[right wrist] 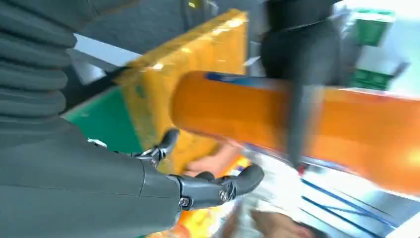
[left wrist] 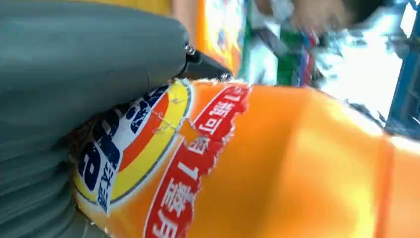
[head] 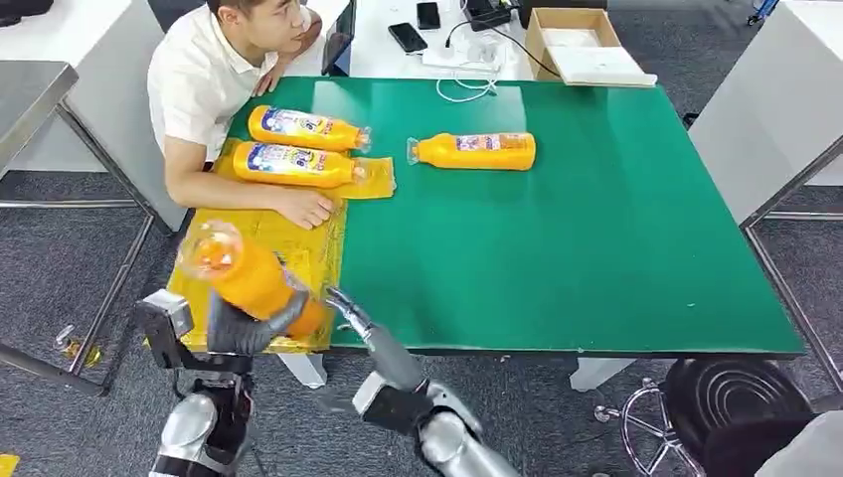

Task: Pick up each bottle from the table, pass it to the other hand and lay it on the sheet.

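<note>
Bottles: I count four in the head view. Two bottles (head: 303, 145) lie side by side on the far end of the yellow sheet (head: 310, 250), at the left of the green surface (head: 596, 248); I judge these as finished. A third bottle (head: 475, 150) lies on its side on the bare green, right of the sheet and well apart from both arms; I judge it as not yet handled.

The fourth bottle (head: 249, 276) is off the surface, tilted, above the near end of the sheet. My left robot hand (head: 244, 326) is wrapped around its lower body. My right robot hand (head: 348, 310) sits just beside the bottle's base with fingers spread and nothing in them, so I take the pass between hands as made.

What is left, in my judgement: lay this bottle on the sheet, then fetch, pass and lay the last one. A person's hand (head: 306, 207) rests on the sheet between the laid bottles and the free near end.
</note>
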